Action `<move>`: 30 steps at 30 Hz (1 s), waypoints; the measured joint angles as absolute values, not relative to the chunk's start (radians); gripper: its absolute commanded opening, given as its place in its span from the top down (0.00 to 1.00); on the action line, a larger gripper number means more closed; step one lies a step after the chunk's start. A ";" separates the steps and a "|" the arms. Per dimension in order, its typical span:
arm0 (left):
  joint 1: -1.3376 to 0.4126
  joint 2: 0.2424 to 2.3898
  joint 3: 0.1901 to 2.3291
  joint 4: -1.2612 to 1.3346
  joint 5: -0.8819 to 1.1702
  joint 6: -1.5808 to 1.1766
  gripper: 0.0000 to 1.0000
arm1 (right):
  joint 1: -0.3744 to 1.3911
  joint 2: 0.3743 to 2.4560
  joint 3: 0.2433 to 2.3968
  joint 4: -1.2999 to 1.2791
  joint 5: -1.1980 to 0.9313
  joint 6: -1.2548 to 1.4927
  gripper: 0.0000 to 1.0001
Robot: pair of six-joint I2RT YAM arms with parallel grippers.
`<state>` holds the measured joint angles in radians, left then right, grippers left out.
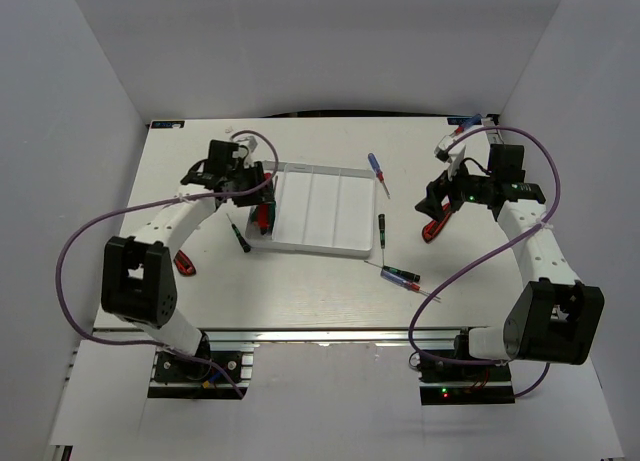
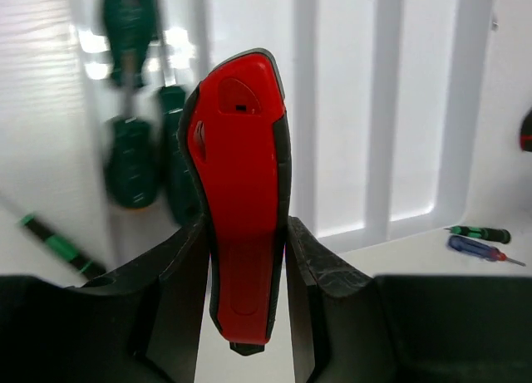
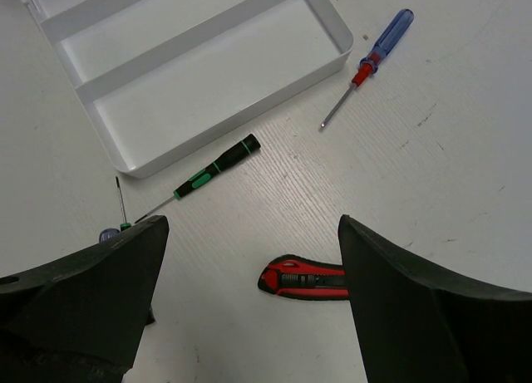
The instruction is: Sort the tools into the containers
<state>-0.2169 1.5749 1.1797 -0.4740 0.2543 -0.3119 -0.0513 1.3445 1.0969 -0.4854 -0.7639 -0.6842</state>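
My left gripper [image 1: 262, 211] is shut on a red-and-black tool [image 2: 241, 192] and holds it roughly level over the left end compartment of the white tray [image 1: 310, 168]. Green-handled screwdrivers [image 2: 133, 159] lie in that compartment below it. My right gripper [image 3: 251, 233] is open above a second red-and-black tool [image 3: 303, 279] lying on the table right of the tray; its fingers do not touch it. In the top view that gripper [image 1: 438, 206] is just above the tool [image 1: 433, 229].
A blue-handled screwdriver [image 1: 378, 171] lies off the tray's far right corner. A green-black precision driver [image 1: 382, 231] and a blue-red one [image 1: 405, 278] lie near its right front corner. A green driver [image 1: 238, 233] and a red tool [image 1: 184, 263] lie to its left.
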 measured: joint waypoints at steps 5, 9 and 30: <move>-0.305 1.699 1.265 -0.435 0.270 -0.340 0.82 | -0.051 1.344 1.096 -0.472 -0.765 -0.683 0.11; -0.341 1.787 1.327 -0.429 0.255 -0.342 0.80 | -0.053 1.336 1.077 -0.469 -0.764 -0.682 0.11; -0.403 1.945 1.422 -0.442 0.135 -0.337 0.35 | -0.064 1.328 1.016 -0.372 -0.657 -0.479 0.11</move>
<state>-0.4026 1.9453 1.4216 -0.4423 0.1349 -0.3374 -0.0643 1.3285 1.0161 -0.3717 -0.6575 -0.4786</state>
